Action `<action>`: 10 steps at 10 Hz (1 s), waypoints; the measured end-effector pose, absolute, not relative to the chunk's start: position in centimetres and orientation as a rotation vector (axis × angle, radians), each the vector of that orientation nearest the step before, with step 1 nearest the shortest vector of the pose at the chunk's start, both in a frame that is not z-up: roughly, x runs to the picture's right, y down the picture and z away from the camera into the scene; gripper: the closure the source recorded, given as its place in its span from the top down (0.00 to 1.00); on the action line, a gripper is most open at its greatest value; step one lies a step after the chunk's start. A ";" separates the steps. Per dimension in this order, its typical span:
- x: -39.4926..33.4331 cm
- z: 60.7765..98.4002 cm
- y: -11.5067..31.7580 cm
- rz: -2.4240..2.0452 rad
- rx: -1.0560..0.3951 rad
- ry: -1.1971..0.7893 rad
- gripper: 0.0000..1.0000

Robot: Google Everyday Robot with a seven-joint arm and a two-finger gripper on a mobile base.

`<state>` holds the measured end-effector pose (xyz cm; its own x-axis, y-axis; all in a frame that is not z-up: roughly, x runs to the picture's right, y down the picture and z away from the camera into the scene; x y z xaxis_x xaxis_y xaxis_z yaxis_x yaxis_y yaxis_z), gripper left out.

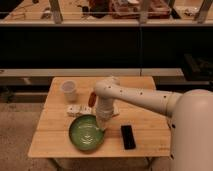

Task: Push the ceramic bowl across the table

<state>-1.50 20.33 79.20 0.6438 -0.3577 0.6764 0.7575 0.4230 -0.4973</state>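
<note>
The counter, a small light-wood top with plank grain, carries every item under inspection. Reaching in from the right, the white arm bends down over the middle of the top. The green bowl is the largest item on it, lying at the front edge slightly left of centre, upright and flat on its base. It is wide, shallow and glossy, with a darker rim and pale markings inside. A black phone-like slab lies just right of the bowl, apart from it. A white cup stands at the back left, well apart. Small pale packets sit just behind the bowl, with a reddish item near the arm. The tool sits at the bowl's back right rim, touching or nearly so; whether it is apart or together cannot be told. Judged by its look, the bowl is stiff, fairly heavy for its size, slick and breakable. It should slide readily on the wood, and no clamping seems required. Contact is best kept low on the outer wall, below the rim, to avoid tipping. The front edge is close, so a fall is the main risk.
</note>
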 end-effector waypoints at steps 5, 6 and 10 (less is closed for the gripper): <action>2.3 80.0 20.5 -0.712 -0.899 -0.514 0.23; 2.5 80.1 20.2 -0.710 -0.895 -0.516 0.23; 3.5 80.5 20.6 -0.701 -0.905 -0.509 0.23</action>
<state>3.55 20.60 80.53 0.6715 -0.3297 0.6636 0.7330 0.4263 -0.5300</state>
